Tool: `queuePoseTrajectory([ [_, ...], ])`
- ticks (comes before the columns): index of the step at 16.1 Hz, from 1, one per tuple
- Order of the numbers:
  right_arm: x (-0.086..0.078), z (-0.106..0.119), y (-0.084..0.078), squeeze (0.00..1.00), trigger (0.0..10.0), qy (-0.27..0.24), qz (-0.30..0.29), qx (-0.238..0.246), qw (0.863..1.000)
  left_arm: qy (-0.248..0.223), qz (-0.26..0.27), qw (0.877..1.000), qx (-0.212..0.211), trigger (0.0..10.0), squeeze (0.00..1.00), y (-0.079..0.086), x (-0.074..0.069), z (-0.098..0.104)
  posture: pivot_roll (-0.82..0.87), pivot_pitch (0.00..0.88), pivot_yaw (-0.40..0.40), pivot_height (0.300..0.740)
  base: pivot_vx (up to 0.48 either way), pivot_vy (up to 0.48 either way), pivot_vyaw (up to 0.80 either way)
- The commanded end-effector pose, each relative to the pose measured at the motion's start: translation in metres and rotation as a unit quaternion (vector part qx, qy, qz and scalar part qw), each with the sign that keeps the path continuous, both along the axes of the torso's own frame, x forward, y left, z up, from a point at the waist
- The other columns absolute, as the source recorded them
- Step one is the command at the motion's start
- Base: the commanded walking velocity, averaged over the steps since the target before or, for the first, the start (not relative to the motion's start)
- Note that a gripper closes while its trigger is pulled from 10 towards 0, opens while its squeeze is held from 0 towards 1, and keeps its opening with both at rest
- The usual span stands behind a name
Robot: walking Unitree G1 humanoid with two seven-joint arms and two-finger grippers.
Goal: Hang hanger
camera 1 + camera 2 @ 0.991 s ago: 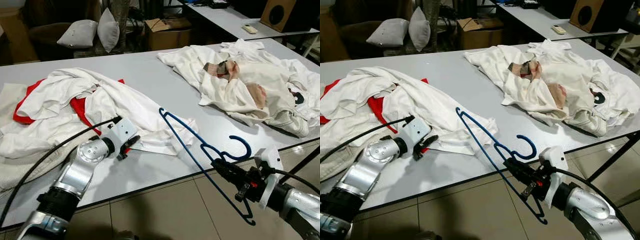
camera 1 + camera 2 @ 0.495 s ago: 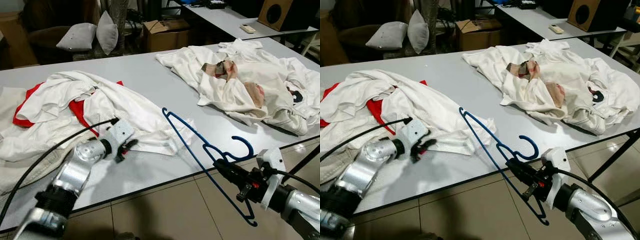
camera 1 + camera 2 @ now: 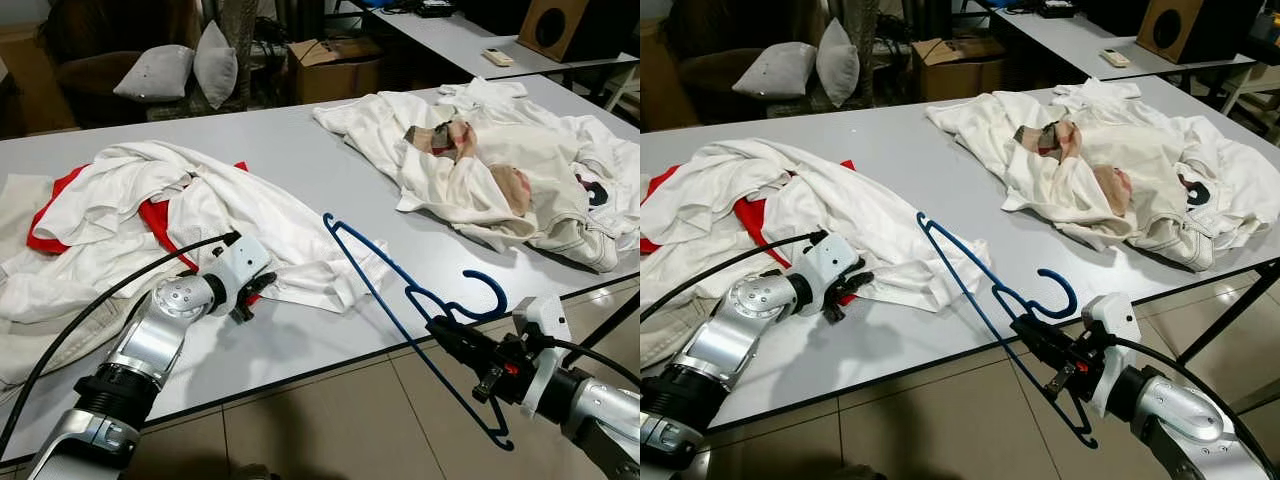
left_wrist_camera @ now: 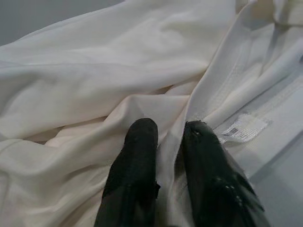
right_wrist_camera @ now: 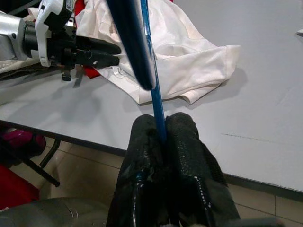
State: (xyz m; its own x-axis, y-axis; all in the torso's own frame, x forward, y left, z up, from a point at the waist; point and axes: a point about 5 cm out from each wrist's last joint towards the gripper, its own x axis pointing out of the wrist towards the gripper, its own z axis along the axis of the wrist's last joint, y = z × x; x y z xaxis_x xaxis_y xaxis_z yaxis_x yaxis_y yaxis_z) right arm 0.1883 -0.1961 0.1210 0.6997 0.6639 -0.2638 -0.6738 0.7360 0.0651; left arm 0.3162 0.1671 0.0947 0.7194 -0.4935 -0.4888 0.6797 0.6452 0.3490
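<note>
Nearest us, our right end effector (image 3: 440,331) is clenched on the blue hanger (image 3: 400,300), gripping its wire just under the hook, off the near edge of the bench (image 3: 300,170); the hanger slants up and away from the fingers over the bench top. Our left end effector (image 3: 855,285) has a fold of the white shirt (image 3: 250,215) between its parted fingers (image 4: 137,156). Well beyond the right end effector lies another heap of white clothes (image 3: 500,160).
</note>
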Motion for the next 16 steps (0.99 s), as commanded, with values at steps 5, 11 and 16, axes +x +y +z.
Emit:
queuePoseTrajectory([
  [5, 0.001, 0.002, 0.001, 0.0, 10.0, -0.01, 0.007, -0.01, 1.0, -0.009, 0.001, 1.0, -0.009, 0.0, 0.0, 0.003, 0.002, 0.007, -0.02, 0.0, 0.029, 0.74, 0.0, 0.0, 0.0],
  [11, -0.002, 0.003, 0.008, 0.0, 10.0, -0.009, 0.037, -0.005, 0.999, -0.036, 0.005, 0.998, -0.049, 0.0, 0.0, 0.0, 0.005, 0.022, -0.01, 0.0, 0.029, 0.74, 0.0, 0.0, 0.0],
  [16, -0.018, 0.0, 0.022, 0.0, 10.0, 0.022, 0.112, 0.007, 0.993, -0.082, 0.029, 0.981, -0.174, 0.0, 0.0, -0.014, 0.02, 0.073, 0.02, 0.0, 0.018, 0.74, 0.0, 0.0, 0.0],
])
